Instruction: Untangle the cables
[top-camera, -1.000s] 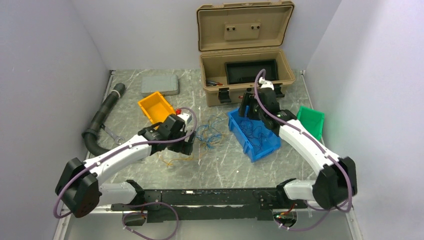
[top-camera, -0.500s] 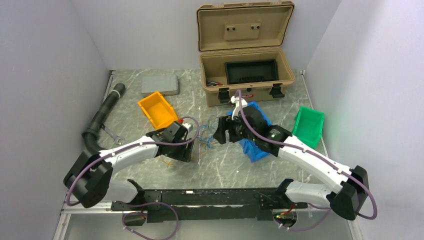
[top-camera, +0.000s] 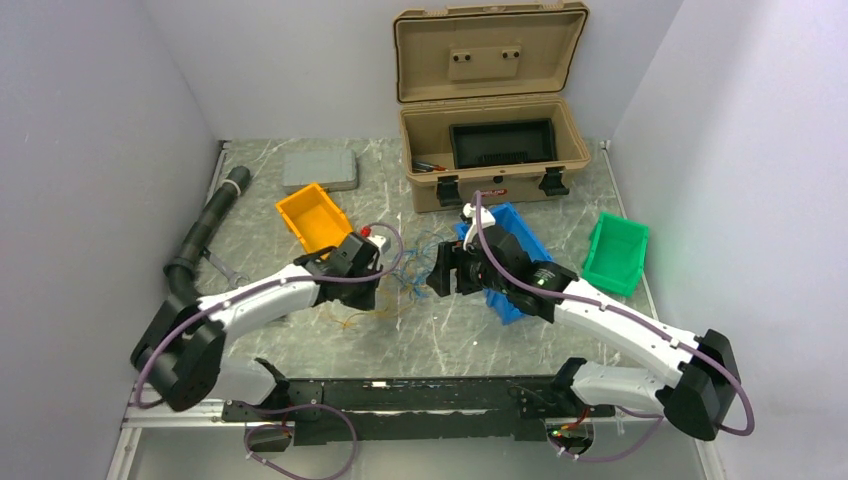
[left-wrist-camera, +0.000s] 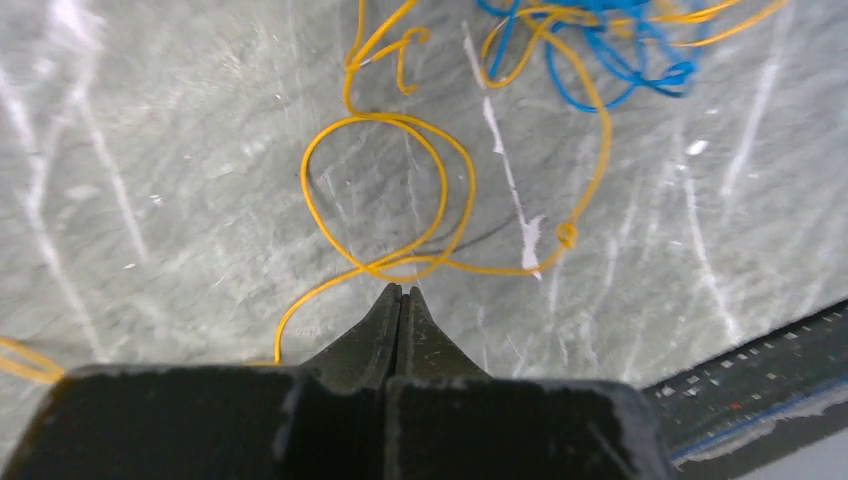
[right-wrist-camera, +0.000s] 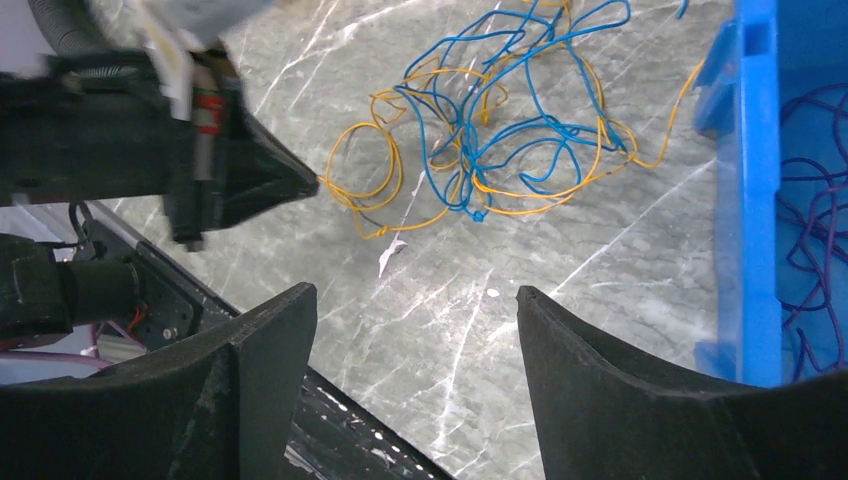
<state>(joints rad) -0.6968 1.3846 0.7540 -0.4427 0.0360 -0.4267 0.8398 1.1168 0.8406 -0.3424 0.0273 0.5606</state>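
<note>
Left gripper (left-wrist-camera: 400, 292): closed tip to tip, seemingly nipping the orange-yellow wire (left-wrist-camera: 440, 190) at the foot of its big loop; strand too thin to be sure of the pinch. Right gripper (right-wrist-camera: 415, 335): spread wide, empty, hovering over bare table (right-wrist-camera: 560, 300) just short of the tangle. The cables (right-wrist-camera: 500, 130): one loose knot of blue and orange-yellow strands, flat on the marble between the two grippers, just beside the blue bin (right-wrist-camera: 755, 150). More thin dark wires (right-wrist-camera: 815, 230) inside that bin.

Likely step in hand: drawing one orange-yellow strand out of the knot. Best done with a slow, low pull away from the clump, along the strand's own run. Pin the blue mass with the right fingers first; otherwise, risk of dragging the whole knot along. Watch the small kink (left-wrist-camera: 566, 235) for tightening, and ease off at any snag.

Counts: two grippers; one knot on the table, in two colours, strands too interwoven to number. Three bins: orange bin (top-camera: 312, 218), blue, green bin (top-camera: 615, 255). One open tan case (top-camera: 490, 140); one black hose (top-camera: 205, 235).
</note>
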